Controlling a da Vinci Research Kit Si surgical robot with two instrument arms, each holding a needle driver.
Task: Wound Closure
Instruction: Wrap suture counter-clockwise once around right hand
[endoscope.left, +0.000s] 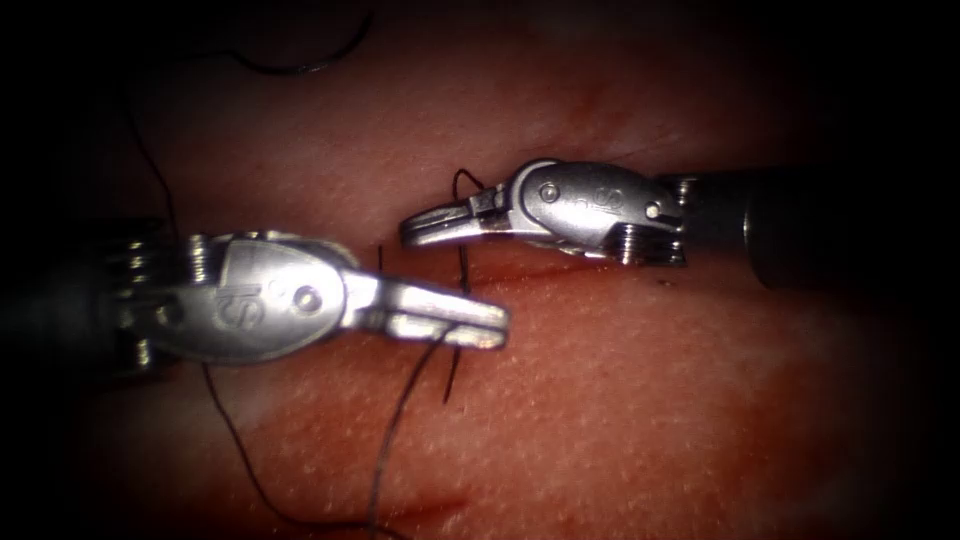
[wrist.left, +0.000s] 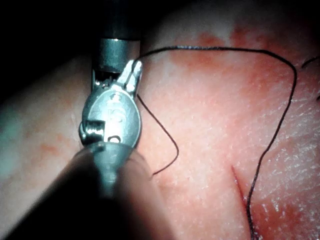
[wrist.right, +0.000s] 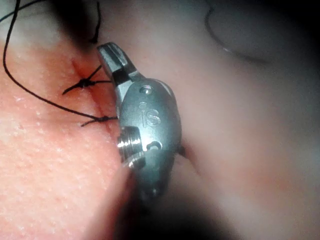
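Over the stitched cut (endoscope.left: 560, 268) in the tissue (endoscope.left: 650, 400), my left tool (endoscope.left: 470, 322) grips the thread (endoscope.left: 395, 430), my right tool (endoscope.left: 440, 225) clenched empty, seemingly mid-knot; tightening needs an even pull.

Silver steel on red-pink flesh, crossed by black thread (endoscope.left: 395, 440).

Both the left pincer (endoscope.left: 478, 322) and the right pincer (endoscope.left: 432, 226) gleam silvery grey; the tissue (endoscope.left: 650, 400) is pinkish red with a fine pebbled grain, its cut (wrist.left: 239, 186) a darker red line, the knots (wrist.right: 90, 84) black.
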